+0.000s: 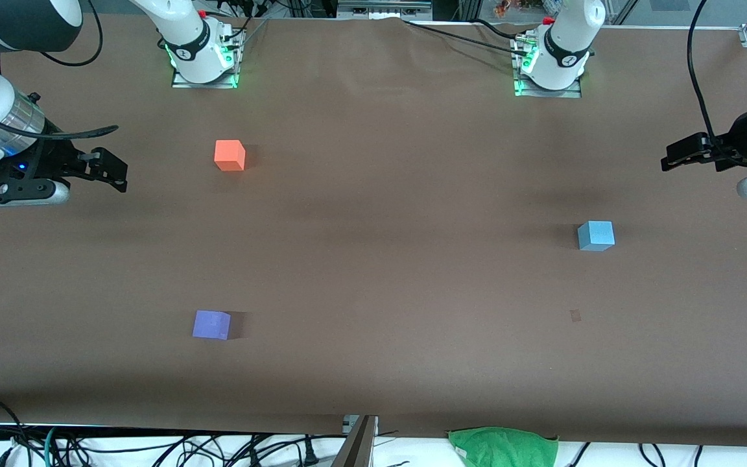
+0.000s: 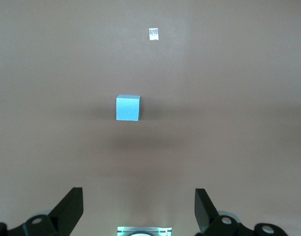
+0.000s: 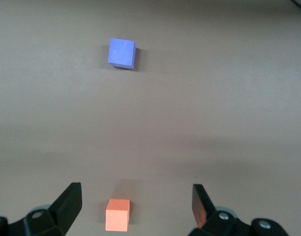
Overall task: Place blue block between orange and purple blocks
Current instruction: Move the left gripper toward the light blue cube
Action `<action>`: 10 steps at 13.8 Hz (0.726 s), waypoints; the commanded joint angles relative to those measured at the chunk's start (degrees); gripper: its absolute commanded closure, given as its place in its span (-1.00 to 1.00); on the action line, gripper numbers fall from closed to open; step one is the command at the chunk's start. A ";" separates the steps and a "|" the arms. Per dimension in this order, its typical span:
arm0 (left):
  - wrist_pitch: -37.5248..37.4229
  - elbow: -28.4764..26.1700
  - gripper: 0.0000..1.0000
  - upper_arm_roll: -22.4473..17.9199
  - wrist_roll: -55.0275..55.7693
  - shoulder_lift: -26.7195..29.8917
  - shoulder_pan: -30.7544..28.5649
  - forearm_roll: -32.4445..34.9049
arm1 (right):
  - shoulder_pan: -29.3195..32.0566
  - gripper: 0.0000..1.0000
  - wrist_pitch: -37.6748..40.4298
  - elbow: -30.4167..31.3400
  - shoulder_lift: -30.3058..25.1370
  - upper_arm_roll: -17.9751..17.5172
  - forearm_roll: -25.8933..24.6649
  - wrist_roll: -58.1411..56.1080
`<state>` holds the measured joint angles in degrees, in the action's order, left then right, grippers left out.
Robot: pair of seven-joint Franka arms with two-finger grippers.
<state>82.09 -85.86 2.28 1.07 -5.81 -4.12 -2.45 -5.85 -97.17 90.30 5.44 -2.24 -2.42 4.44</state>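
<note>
Overall, a brown matte tabletop (image 1: pixel 373 259) carries three cubes, well apart. The blue block (image 1: pixel 596 235) sits toward the left arm's end. The orange block (image 1: pixel 229 155) and the purple block (image 1: pixel 211 324) lie toward the right arm's end, the purple one nearer the front camera. The left claw (image 1: pixel 672 157) and right claw (image 1: pixel 117 170) hover over the tabletop's ends, both spread wide and empty. A green cloth (image 1: pixel 503 447) and cables (image 1: pixel 153 447) lie along the near edge.
</note>
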 commanded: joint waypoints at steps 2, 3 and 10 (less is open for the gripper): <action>-1.58 1.93 -1.00 -0.17 -0.28 -0.96 0.25 0.60 | 0.75 -0.99 0.14 0.14 -0.25 -0.66 -0.31 -0.48; -1.58 1.93 -1.00 -0.17 -0.28 -1.13 0.25 0.60 | 0.75 -0.99 0.23 0.14 -0.34 -0.66 -0.31 -0.48; -1.75 1.93 -1.00 -0.08 -0.28 -2.45 -0.01 0.51 | 0.75 -0.99 0.14 0.14 -0.34 -0.66 -0.31 -0.48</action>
<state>81.84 -85.86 2.28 1.07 -7.34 -4.13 -2.45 -5.85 -97.15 90.31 5.44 -2.24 -2.42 4.44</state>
